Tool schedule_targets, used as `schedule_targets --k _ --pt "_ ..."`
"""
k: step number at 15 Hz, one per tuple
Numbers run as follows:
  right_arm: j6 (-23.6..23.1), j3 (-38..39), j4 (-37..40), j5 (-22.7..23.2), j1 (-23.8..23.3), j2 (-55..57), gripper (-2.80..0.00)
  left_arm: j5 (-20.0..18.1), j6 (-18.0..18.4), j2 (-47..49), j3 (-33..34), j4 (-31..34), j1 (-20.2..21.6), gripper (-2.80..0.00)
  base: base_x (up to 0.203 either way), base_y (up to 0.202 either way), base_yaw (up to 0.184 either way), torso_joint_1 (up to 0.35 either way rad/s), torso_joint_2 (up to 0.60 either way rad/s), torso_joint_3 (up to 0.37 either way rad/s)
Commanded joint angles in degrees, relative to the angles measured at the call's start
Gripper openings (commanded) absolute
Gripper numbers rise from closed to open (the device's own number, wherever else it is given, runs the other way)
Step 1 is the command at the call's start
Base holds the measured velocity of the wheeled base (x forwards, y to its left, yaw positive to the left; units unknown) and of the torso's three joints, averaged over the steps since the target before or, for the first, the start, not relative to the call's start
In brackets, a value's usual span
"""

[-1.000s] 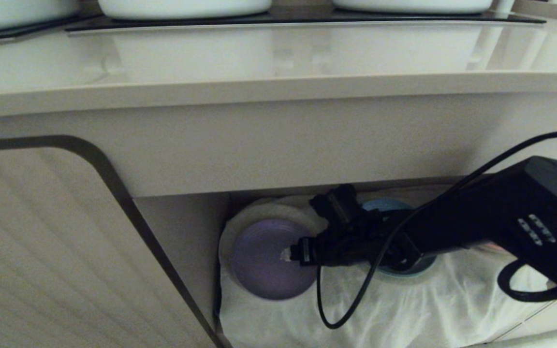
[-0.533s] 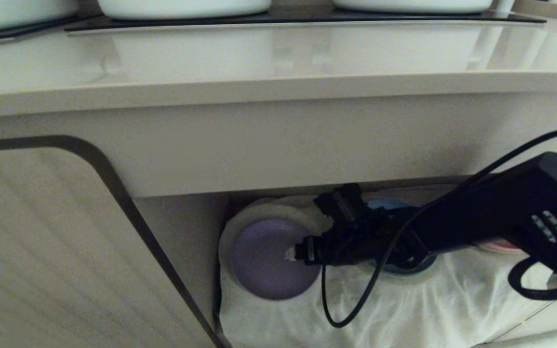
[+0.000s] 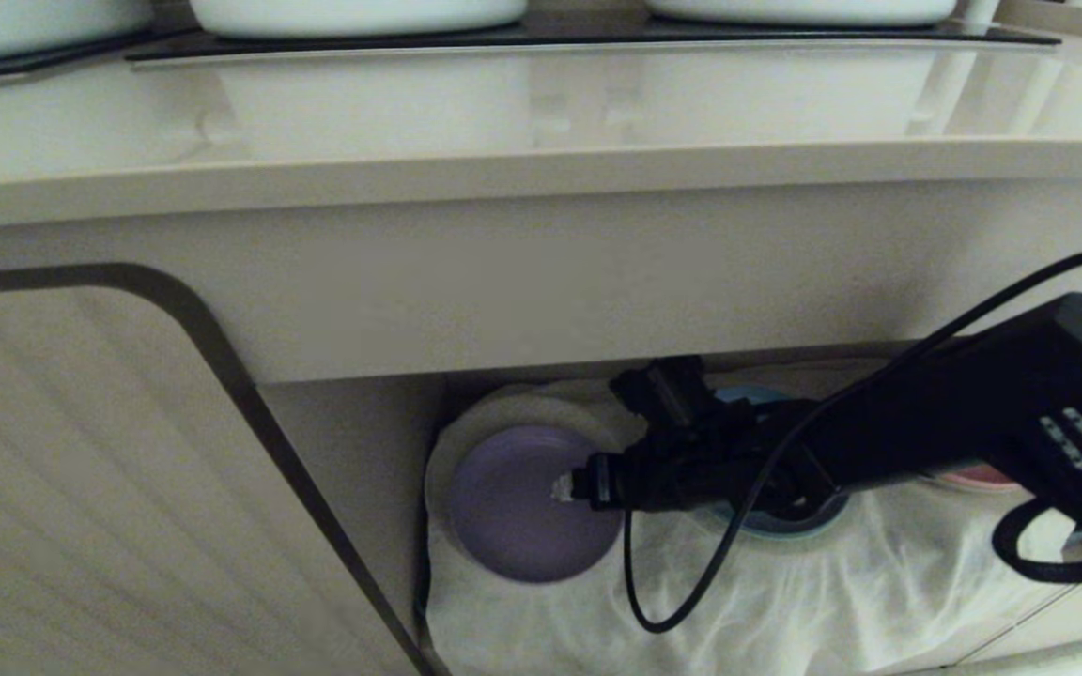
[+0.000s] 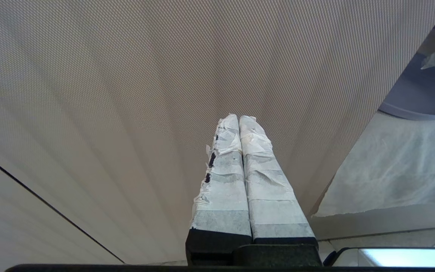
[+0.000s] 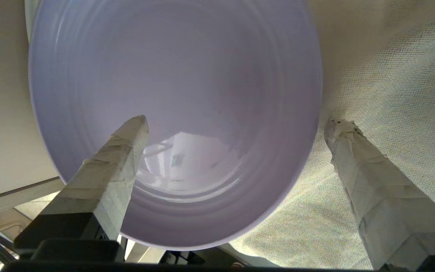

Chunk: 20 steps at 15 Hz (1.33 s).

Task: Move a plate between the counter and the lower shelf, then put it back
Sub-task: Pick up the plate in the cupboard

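Lilac and matte, the plate (image 3: 533,502) lies flat on a round mound of the white cloth (image 3: 785,601) that drapes the lower shelf (image 3: 363,441), at the left end of the recess under the counter (image 3: 541,103). The right gripper (image 3: 588,441) reaches in from the right, slanting down towards the shelf, its jaws spread as wide as they go and holding nothing. The move ahead turns on how those jaws sit against the rim. In the right wrist view one taped finger (image 5: 115,166) hangs over the inside of the plate (image 5: 176,113), while the other finger (image 5: 372,181) stands outside it over the cloth (image 5: 383,75), so the right-hand rim lies between the two. The plate is round, so it offers no long axis to line up with; only the edge nearest the arm matters, and it faces the gripper. I judge the next step to be closing on that rim and lifting it clear of the overhang. A blue plate (image 3: 790,521) sits beneath the arm and a pink one (image 3: 968,481) further right. The left gripper (image 4: 240,124), fingers pressed together and empty, is parked by the cabinet front (image 4: 108,94), well away from the work.
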Motion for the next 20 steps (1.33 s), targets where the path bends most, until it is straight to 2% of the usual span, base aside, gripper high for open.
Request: schedule_targets --k 1,19,20 --pt "0.1 0.0 -0.1 0.0 0.0 0.5 0.00 0.0 0.0 0.0 0.0 0.0 0.0 -2.80 0.000 0.000 0.000 0.000 0.00 0.000" --pt "0.1 0.3 -2.2 0.0 0.1 2.6 0.00 0.0 0.0 0.0 0.0 0.0 0.0 -2.80 0.000 0.000 0.000 0.000 0.00 0.000" --pt "0.1 0.3 -2.0 0.0 0.1 2.6 -1.09 0.0 0.0 0.0 0.0 0.0 0.0 -2.80 0.000 0.000 0.000 0.000 0.00 0.000"
